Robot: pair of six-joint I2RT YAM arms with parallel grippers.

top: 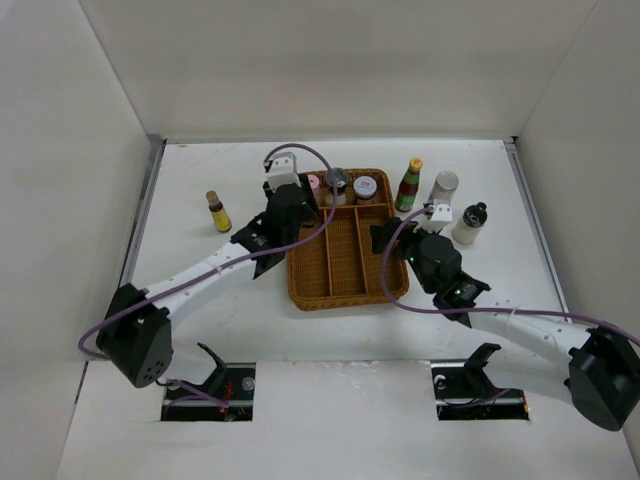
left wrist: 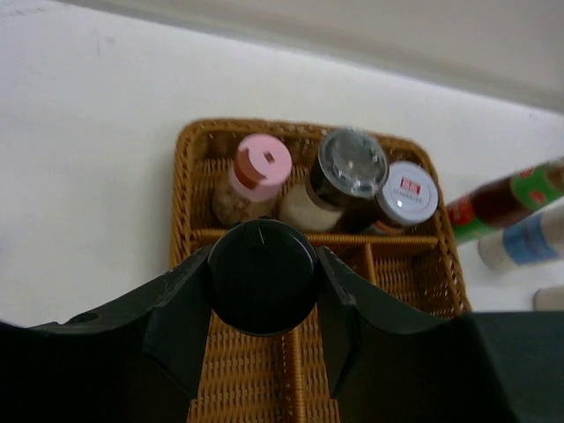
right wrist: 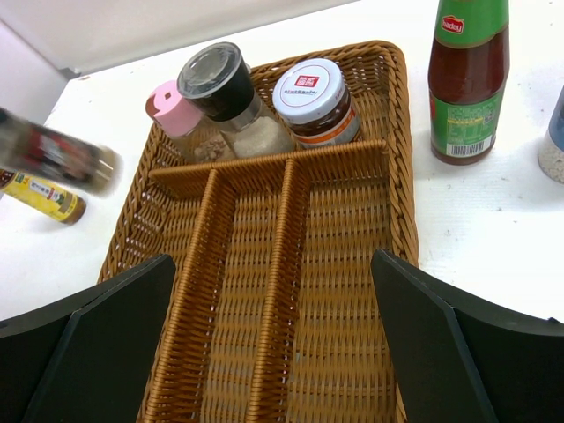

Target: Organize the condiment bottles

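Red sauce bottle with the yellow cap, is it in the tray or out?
Out: the red sauce bottle stands upright on the table, just right of the wicker tray.

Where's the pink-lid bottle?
In the top view, the pink-lidded bottle stands leftmost in the far compartment of the wicker tray, beside the dark-capped grinder.

Three jars [top: 338, 183] in tray [top: 340, 262] far compartment; three bottles [top: 409, 185] right of tray; lone bottle [top: 217, 211] left.

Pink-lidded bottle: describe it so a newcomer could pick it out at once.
Find the brown wicker tray at the centre of the table. Three jars stand in its far compartment; the pink-lidded bottle is the leftmost. Only it has a pink cap; beside it stand the dark-capped grinder and the white-lidded jar.
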